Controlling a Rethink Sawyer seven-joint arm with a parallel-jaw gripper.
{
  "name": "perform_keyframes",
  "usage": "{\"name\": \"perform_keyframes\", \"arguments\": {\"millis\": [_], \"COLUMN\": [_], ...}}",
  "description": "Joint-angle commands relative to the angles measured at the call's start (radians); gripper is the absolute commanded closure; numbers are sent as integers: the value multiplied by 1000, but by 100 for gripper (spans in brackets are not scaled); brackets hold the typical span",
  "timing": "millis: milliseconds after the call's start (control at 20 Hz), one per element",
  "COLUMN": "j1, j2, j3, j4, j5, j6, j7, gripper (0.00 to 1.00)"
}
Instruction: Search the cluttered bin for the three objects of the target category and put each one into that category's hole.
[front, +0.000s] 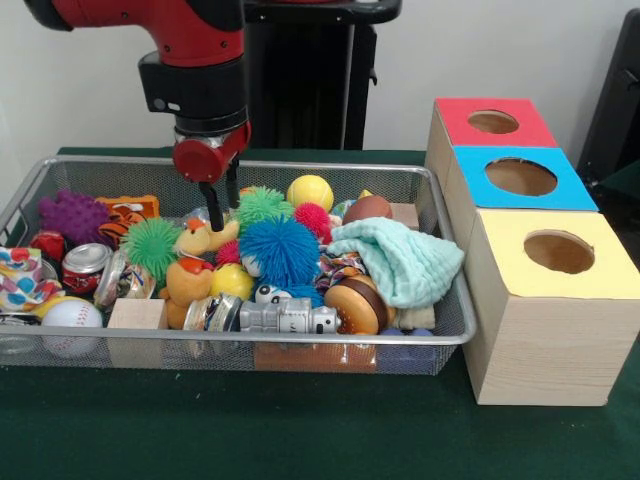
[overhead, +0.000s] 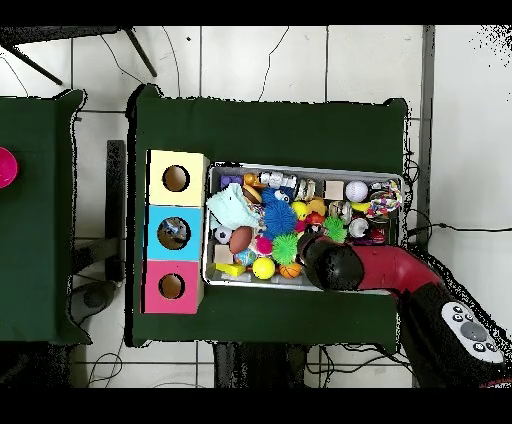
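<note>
Pincer (front: 219, 195) poised over the cluttered wire bin (front: 445, 335) on the green-clothed table (front: 300, 430).
Its two dark fingers hang slightly parted, gripping nothing, just above a plush duck (front: 200, 238) beside spiky balls. Three wooden boxes (front: 545, 320) with red, blue and yellow holed tops stand beside the bin; white wall behind, tiled floor (overhead: 270, 60) around.

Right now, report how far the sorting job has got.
Done: the blue hole seems to hold something already; red and yellow look empty. In hand: nothing; the gripper hangs open above the toys in the wire bin, near a green spiky ball. Left: picking and dropping the remaining targets.
</note>
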Motion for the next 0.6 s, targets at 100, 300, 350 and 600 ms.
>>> {"name": "perform_keyframes", "arguments": {"millis": [100,300,350,600], "j1": [-69,-72,-83,-124], "j2": [-9,14,19,-18], "j3": [61,41,40,40], "j4": [62,44,39,42], "j5": [98,94,88,93], "j6": [-4,-11,-2,46], "j7": [214,192,172,133], "gripper": [0,0,0,0]}}
